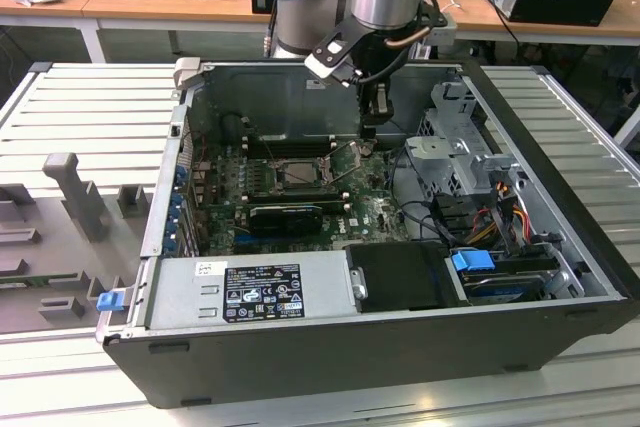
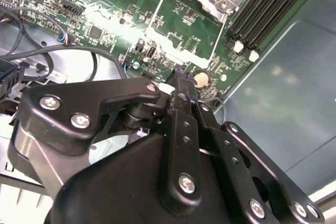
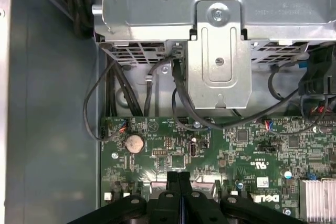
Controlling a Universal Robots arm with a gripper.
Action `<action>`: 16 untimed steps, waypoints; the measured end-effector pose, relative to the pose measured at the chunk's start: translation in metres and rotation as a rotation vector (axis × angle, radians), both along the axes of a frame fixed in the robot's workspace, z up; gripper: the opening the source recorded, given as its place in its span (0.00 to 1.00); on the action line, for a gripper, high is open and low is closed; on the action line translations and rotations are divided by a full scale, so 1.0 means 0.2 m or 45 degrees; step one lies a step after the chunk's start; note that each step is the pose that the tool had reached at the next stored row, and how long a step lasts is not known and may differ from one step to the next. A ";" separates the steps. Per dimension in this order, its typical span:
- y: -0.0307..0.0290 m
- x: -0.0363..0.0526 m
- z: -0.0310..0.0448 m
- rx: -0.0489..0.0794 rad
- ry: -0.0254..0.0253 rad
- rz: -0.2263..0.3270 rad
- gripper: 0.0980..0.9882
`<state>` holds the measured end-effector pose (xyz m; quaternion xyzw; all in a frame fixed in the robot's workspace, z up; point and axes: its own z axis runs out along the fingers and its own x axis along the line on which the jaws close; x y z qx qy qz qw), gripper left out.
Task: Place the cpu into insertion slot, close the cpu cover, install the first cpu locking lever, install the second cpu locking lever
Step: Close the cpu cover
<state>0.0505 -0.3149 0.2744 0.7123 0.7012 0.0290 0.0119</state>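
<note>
- Looking at the exterior view, you have one arm reaching down into one open computer case (image 1: 350, 357). Its single gripper (image 1: 372, 129) hangs over the green motherboard (image 1: 375, 209), to the exterior view's right of the socket.
- Your gripper's two black fingers (image 3: 173, 182) are pressed flat together in both wrist views (closed pad against pad, tip to tip).
- One cpu (image 1: 300, 173) lies flat in the one insertion slot (image 1: 272, 175), near the middle of the board and apart from the gripper.
- One cpu cover (image 2: 176, 48) is swung open in the second wrist view, with green board showing through its square cut-out. It sits between the socket and your fingertips, with its free edge just beside them (whether they touch, you cannot tell).
- One round coin cell (image 3: 134, 142) sits on the board near the fingertips.
- One bank of long black memory slots (image 2: 268, 9) runs alongside the socket, with two white latch tabs (image 2: 239, 46) at its end.
- One black expansion card (image 1: 285, 215) stands beside the socket.
- One silver power supply (image 1: 250, 287) and one metal drive cage (image 1: 450, 157) fill the rest of the case.
- Among the blue pieces you can see are a blue clip (image 1: 472, 260) by the drives and a second blue clip (image 1: 110, 299) at the case's outer corner.
</note>
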 end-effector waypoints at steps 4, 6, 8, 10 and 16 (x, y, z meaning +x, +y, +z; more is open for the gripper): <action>0.000 0.037 -0.041 -0.001 0.0003 0.003 0.01; 0.000 0.047 -0.064 -0.004 0.0007 0.008 0.01; 0.000 0.054 -0.082 -0.006 0.0012 0.010 0.01; 0.000 0.060 -0.103 -0.006 0.0033 0.012 0.01; -0.025 0.050 -0.153 -0.006 0.0243 0.014 0.01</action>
